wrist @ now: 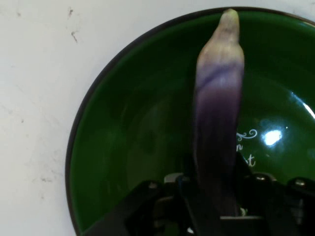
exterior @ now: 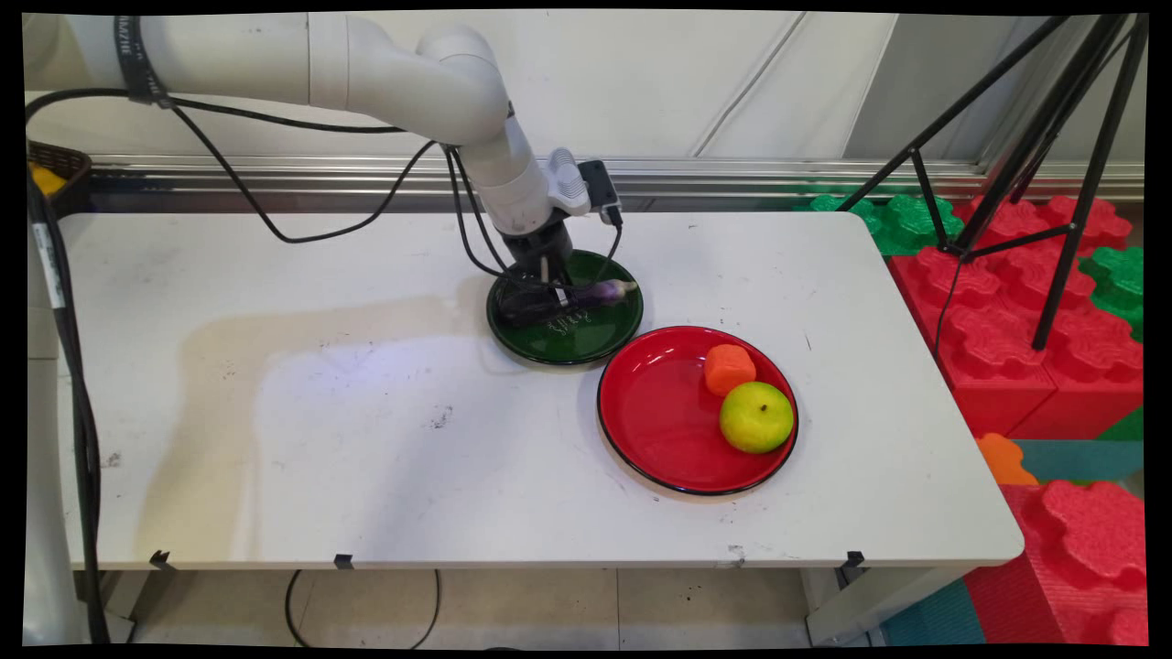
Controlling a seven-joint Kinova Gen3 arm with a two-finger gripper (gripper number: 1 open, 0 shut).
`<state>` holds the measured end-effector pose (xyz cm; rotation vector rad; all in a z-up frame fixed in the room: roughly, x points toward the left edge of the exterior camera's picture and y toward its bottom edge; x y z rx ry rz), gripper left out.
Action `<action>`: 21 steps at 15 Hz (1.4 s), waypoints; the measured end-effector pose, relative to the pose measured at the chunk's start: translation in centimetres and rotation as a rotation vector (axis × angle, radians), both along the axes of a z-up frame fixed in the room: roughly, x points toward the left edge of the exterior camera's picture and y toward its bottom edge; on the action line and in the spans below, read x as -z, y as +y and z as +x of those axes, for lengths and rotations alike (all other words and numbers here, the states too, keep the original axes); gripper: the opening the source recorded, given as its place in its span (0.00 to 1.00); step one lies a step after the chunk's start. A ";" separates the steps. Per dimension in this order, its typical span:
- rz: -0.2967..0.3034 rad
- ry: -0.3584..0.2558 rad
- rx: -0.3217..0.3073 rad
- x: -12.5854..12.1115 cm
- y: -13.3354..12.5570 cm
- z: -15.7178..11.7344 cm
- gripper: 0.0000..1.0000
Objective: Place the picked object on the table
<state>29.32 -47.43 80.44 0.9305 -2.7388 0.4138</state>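
Observation:
My gripper (exterior: 549,297) hangs low over a dark green plate (exterior: 586,352) near the middle of the table. It is shut on a small purple eggplant (exterior: 612,291), whose pale tip sticks out to the right. In the hand view the eggplant (wrist: 219,113) runs up from between the fingers of the gripper (wrist: 216,209), above the green plate (wrist: 123,123) with its white lettering. I cannot tell whether the eggplant touches the plate.
A red plate (exterior: 659,412) lies just right and nearer, holding an orange block (exterior: 729,368) and a yellow-green round fruit (exterior: 756,416). A black tripod (exterior: 1053,183) and red and green foam blocks (exterior: 1007,302) stand beyond the table's right edge. A dark basket (exterior: 55,169) is at far left.

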 end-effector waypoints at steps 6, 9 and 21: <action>-0.042 -0.025 0.046 -2.7 1.2 0.5 0.00; -0.068 -0.040 0.086 -4.7 2.1 0.6 0.00; -0.069 -0.087 0.424 -12.5 12.0 3.0 0.00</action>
